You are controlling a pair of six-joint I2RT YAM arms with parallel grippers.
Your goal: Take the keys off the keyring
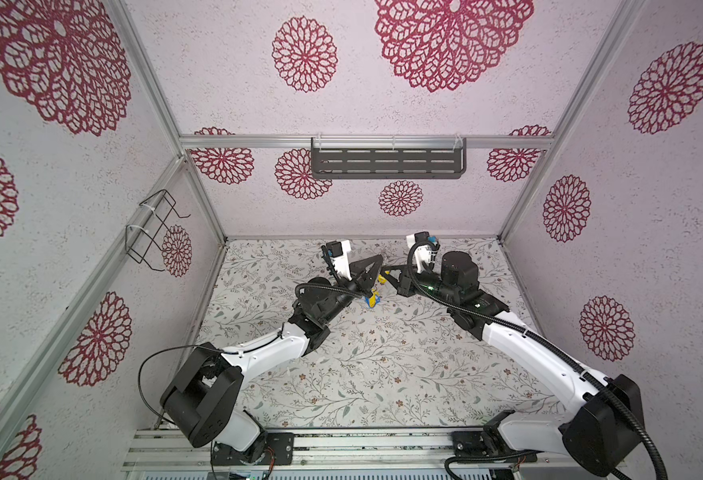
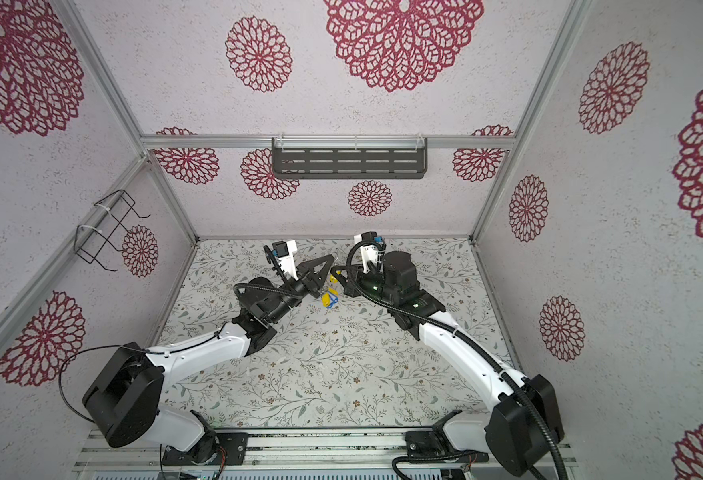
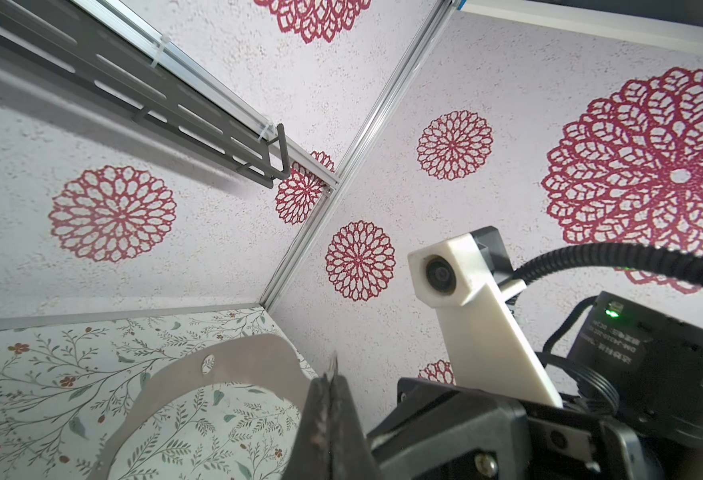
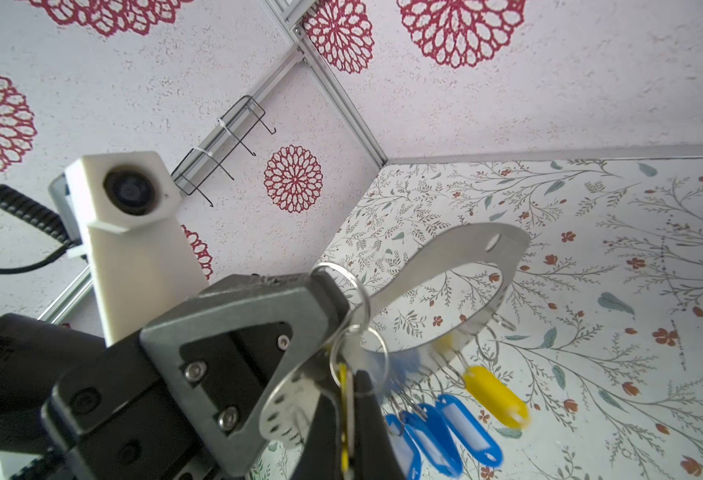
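Flat grey horseshoe keyring (image 4: pixel 511 249) raised in the air, blue and yellow keys (image 4: pixel 464 432) dangling from its rim

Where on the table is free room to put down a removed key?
Widest bare patch: table between left arm and right arm, toward the front rail. Also the strip beside the left wall. Crowded: far middle, where left pincer and right pincer hold keyring and keys.

White print on the black motor (image 3: pixel 669 374) is too blurred to read.

From the top the keys (image 1: pixel 372 300) look too small to count; the right wrist view cuts some off.
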